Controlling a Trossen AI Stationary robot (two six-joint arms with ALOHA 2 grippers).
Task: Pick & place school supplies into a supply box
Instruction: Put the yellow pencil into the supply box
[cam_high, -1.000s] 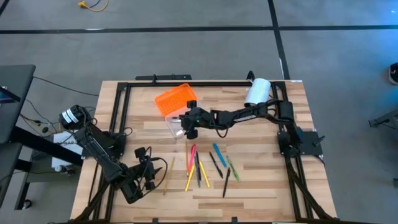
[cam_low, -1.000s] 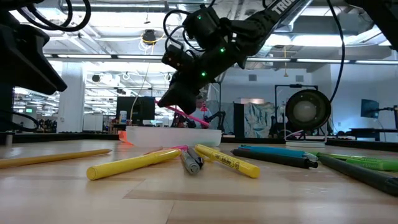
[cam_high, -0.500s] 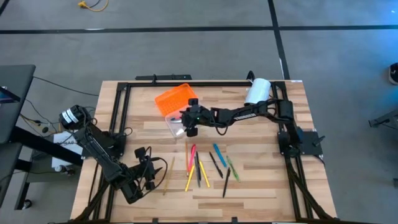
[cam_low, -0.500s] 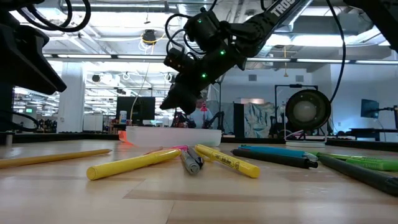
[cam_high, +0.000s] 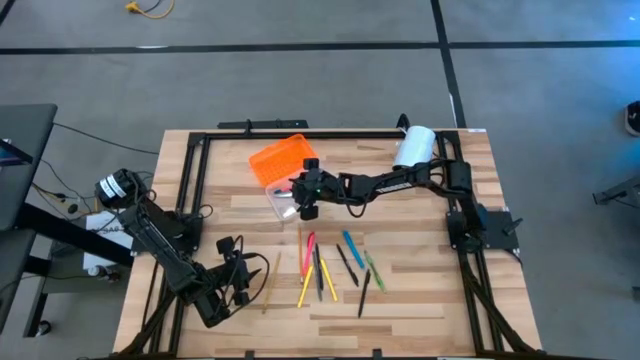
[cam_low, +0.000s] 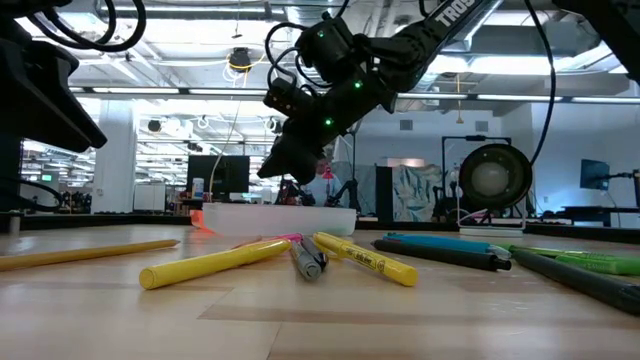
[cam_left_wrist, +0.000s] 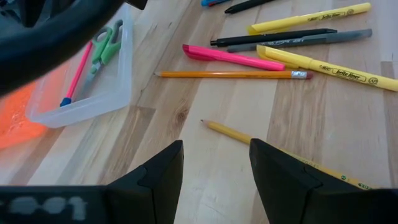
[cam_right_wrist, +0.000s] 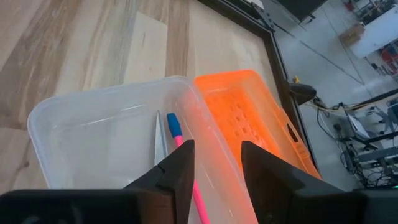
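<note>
One pink pen (cam_right_wrist: 186, 168) lies boxed beneath our empty, parted right gripper (cam_right_wrist: 214, 163); withdrawing low, we risk clipping the supply box (cam_right_wrist: 74, 112) wall.

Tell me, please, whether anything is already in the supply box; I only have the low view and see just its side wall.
Observer: Yes. The wrist views show a pink pen with a blue tip and green-handled scissors lying side by side in the clear base.
Operator: Thank you. Could you say whether the right gripper is carrying anything?
Observer: No. Its wrist view shows the right gripper open and empty above the base; the left gripper waits open at the table's near-left corner.
</note>
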